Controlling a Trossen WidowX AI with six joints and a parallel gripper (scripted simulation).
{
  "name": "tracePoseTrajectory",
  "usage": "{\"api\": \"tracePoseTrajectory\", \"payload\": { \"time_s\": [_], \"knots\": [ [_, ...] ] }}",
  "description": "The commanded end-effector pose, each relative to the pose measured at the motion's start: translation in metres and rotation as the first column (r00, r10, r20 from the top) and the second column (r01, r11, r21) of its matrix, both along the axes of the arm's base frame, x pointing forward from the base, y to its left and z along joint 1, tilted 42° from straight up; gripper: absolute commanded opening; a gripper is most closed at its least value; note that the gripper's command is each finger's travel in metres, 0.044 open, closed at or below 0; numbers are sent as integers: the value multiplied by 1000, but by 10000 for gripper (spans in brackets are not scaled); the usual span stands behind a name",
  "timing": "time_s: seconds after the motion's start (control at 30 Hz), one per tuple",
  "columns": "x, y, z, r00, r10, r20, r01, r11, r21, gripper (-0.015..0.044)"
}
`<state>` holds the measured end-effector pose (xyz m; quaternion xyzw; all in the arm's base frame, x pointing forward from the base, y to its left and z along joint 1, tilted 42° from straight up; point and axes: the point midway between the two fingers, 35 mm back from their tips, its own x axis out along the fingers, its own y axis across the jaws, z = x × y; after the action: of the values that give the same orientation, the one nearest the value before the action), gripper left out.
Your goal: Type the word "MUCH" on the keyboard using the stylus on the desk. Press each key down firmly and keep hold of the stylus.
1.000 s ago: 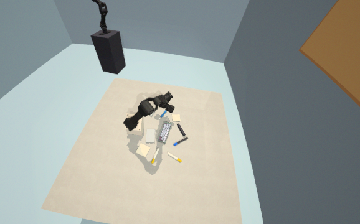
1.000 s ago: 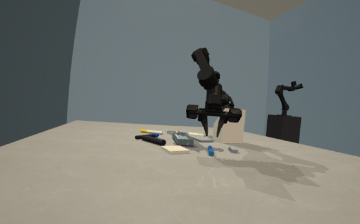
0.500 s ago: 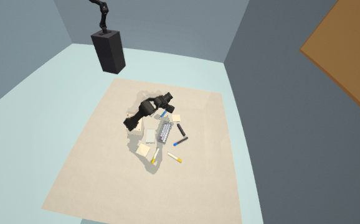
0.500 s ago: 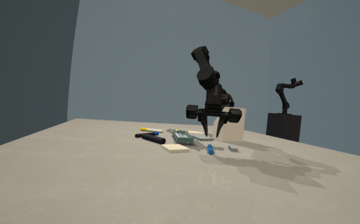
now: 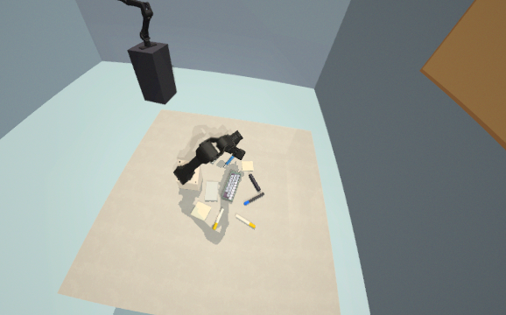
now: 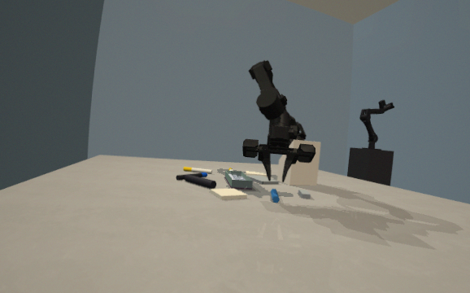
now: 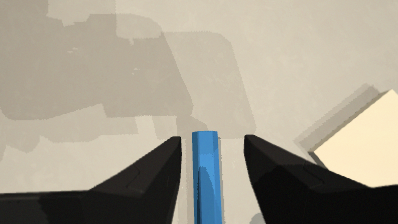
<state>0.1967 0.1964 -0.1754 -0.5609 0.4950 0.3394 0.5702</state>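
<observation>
Two parted claw fingertips hover above the blue stylus, gripping nothing

Blue is shown on the stylus, and black on the gripper. The keyboard is cased in grey-green, its keys coloured pale lilac. Yellow and white are divided between two markers.

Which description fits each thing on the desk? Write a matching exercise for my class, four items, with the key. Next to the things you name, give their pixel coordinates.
Things:
1. Claw (image 5: 241, 154) (image 6: 276, 181) (image 7: 212, 144)
2. Keyboard (image 5: 231, 186) (image 6: 239, 180)
3. Stylus (image 5: 229, 160) (image 6: 275, 195) (image 7: 207, 175)
4. Thick marker without a coloured end (image 5: 254, 182) (image 6: 200, 181)

Descriptions:
A. all black, lying on the desk
B. pale keys in a grey-green case
C. open, pointing down
D. blue, lying beneath the claw

Pairs: 1-C, 2-B, 3-D, 4-A
</observation>
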Motion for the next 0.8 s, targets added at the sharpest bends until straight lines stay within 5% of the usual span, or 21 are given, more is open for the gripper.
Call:
{"api": "tracePoseTrajectory", "payload": {
  "time_s": [0.0,0.77],
  "knots": [
    [-2,-3,-4,1000,3,-10,-3,1000,-5,150],
    [0,-8,-11,1000,3,-10,-3,1000,-5,150]
  ]
}}
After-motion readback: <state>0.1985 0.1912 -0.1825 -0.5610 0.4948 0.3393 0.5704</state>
